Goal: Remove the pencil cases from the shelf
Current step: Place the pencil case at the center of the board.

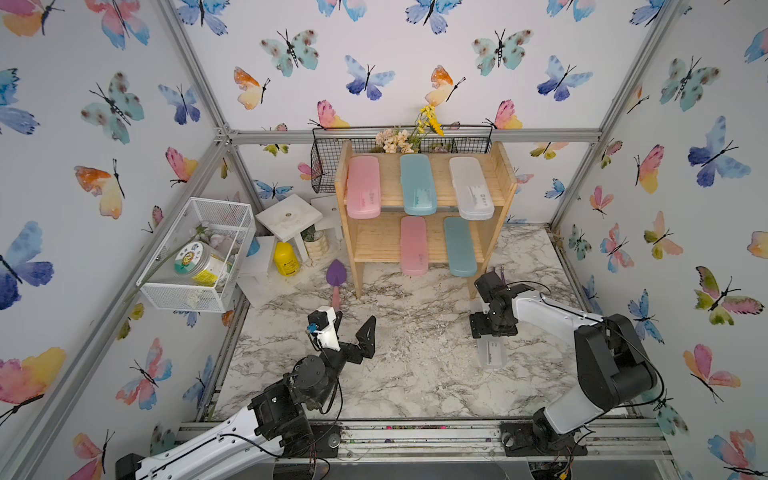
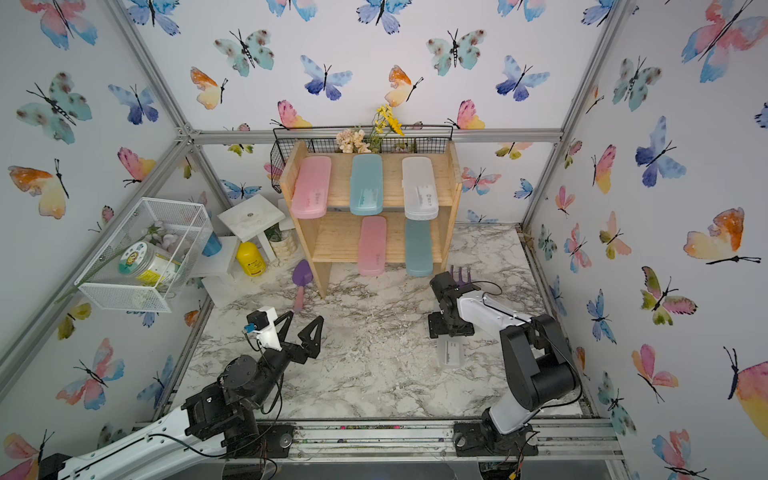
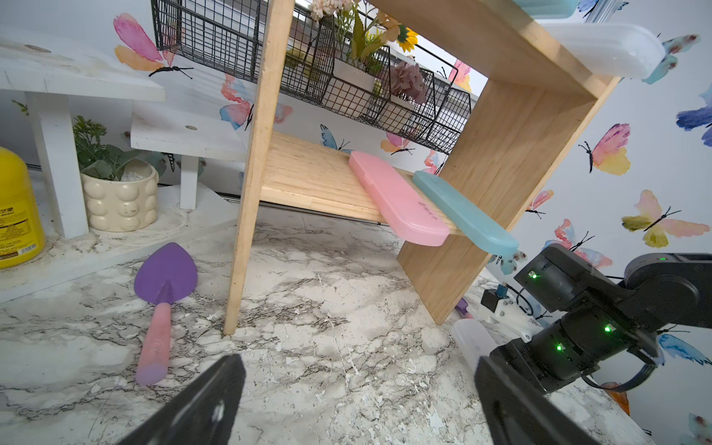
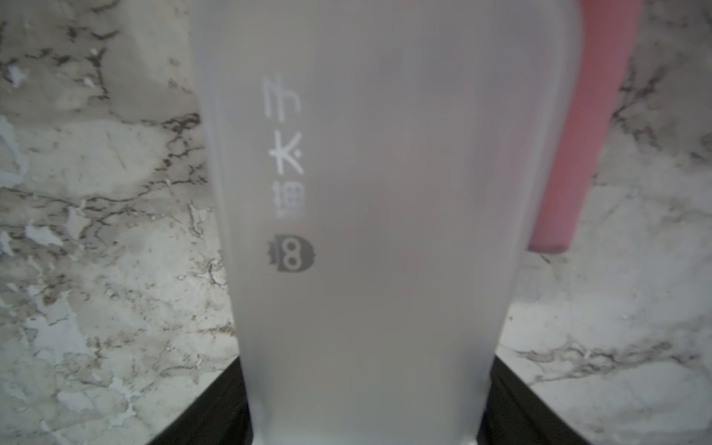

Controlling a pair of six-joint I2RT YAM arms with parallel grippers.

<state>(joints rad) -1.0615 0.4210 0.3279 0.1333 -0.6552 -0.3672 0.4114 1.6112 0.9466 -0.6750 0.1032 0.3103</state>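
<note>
In both top views the right pincer [image 1: 493, 332] is clenched on a frosted white pencil case [image 1: 491, 355], which hangs out below it over the marble-patterned table [image 1: 415, 374], well in front of the shelf [image 1: 505, 174]. Whether the case's low end touches the table cannot be told. The left pincer [image 2: 300, 326] stands released, its jaws spread wide, grasping nothing, near the purple trowel [image 2: 302, 276] and well apart from every case. On the shelf's top tier lie the upper pink case [image 1: 363, 187], upper teal case [image 1: 417, 185] and upper white case [image 1: 471, 187], side by side. On the bottom tier lie the lower pink case [image 1: 414, 245] and lower teal case [image 1: 459, 245], both overhanging the front edge. Butterfly wallpaper covers the walls.

In the left wrist view the left pincer [image 3: 358, 364] gapes over bare table [image 3: 327, 308]. The lower pink case [image 3: 400, 200] and lower teal case [image 3: 462, 212] jut from the shelf [image 3: 512, 154], and the frosted white pencil case [image 3: 474, 339] shows beside the right arm.

In the right wrist view the frosted white pencil case [image 4: 366, 231] fills the frame between the black jaws of the right pincer [image 4: 366, 424], with white printed characters on its face.
</note>
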